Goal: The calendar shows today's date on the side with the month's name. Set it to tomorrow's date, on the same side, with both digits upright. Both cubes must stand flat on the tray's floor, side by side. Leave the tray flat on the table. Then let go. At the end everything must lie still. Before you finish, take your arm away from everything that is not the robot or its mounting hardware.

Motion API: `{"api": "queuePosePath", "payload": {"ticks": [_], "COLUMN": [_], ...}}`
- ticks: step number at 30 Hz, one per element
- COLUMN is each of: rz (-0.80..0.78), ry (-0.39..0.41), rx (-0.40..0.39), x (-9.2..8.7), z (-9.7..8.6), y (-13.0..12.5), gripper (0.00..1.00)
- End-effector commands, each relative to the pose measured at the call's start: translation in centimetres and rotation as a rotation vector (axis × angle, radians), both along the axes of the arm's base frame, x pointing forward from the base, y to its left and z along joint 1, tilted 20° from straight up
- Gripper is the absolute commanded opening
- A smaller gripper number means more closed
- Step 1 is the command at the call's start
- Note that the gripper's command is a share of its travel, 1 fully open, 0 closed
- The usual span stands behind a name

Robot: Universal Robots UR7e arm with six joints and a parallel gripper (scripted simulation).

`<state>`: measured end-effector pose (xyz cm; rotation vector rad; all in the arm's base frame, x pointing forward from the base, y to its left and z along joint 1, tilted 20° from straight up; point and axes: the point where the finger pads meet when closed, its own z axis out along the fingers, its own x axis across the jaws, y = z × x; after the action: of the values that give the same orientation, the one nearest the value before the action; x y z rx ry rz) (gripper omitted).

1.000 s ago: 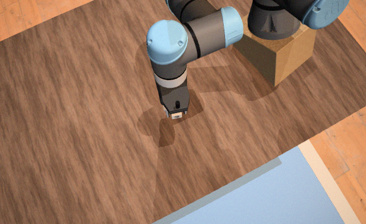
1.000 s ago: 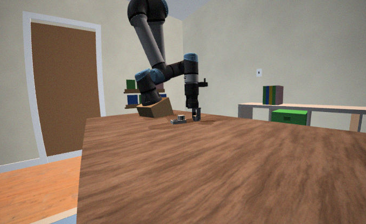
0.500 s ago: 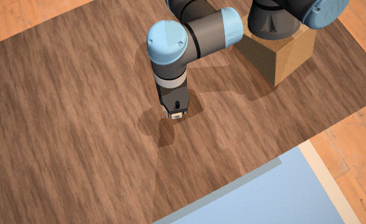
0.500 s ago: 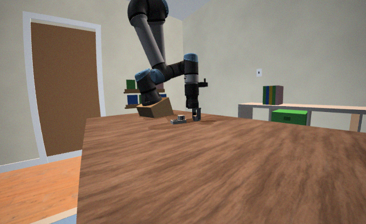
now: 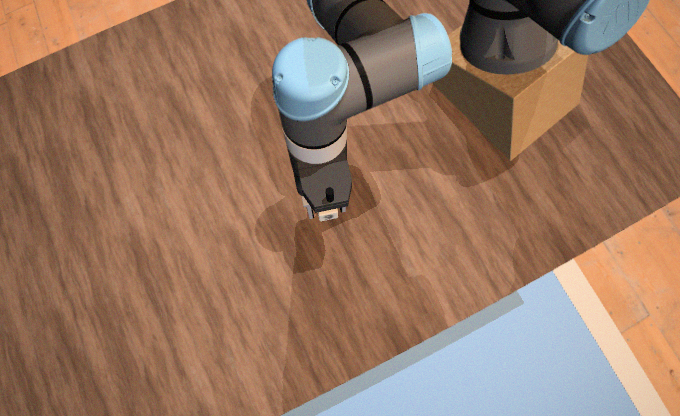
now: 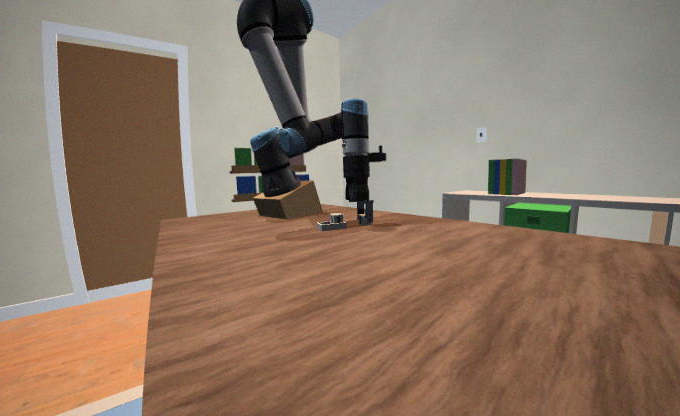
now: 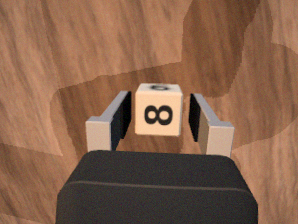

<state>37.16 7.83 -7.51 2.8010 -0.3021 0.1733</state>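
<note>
A cream number cube stands on the bare wooden table, apart from the tray. In the wrist view its near face shows an 8 lying on its side. My gripper is open and low over the table, with one finger on each side of this cube and a small gap on both sides. The cube also shows under the fingers in the top view. In the exterior view the grey calendar tray lies flat on the table just left of my gripper, with the other cube in it. Its digits are too small to read.
The robot's wooden base block stands at the table's far side, close behind the arm. A pale blue rug lies on the floor beyond the table's edge. A shelf unit with books stands off the table.
</note>
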Motion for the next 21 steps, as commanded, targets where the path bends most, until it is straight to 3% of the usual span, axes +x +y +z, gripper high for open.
{"api": "queuePosePath", "payload": {"ticks": [1, 4, 5, 21], "rz": [0.0, 0.0, 0.0, 0.0], "ry": [0.002, 0.002, 0.002, 0.002], "rx": [0.001, 0.001, 0.001, 0.001], "x": [-0.16, -0.16, -0.16, -0.16], "z": [-0.04, -0.04, -0.04, -0.04], "y": [-0.02, -0.02, -0.02, -0.02], "gripper": [0.87, 0.87, 0.57, 0.57]}}
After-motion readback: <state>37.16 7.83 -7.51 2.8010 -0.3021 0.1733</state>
